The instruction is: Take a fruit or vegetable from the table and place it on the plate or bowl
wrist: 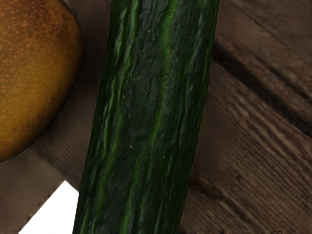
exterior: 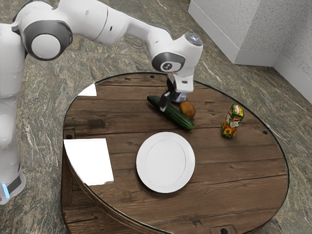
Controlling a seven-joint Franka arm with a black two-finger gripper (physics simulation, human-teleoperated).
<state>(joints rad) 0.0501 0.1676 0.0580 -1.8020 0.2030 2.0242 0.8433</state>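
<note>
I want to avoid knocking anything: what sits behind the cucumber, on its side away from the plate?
A brown-orange fruit lies just behind the cucumber; the wrist view shows a strip of table between them. In the exterior view the cucumber covers the fruit's base.

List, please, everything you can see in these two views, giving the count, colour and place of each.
cucumber: one, dark green, lying on the table beyond the plate
fruit: one, orange-brown, close beside the cucumber, toward the carton
juice carton: one, red, yellow and green, standing toward the exterior view's right
plate: one, white, near the table's middle
white patches: two, on the table at the exterior view's left
table: one, round, dark brown wood
arm: one, white, from the exterior view's upper left
gripper: one, black, down at the cucumber
</note>
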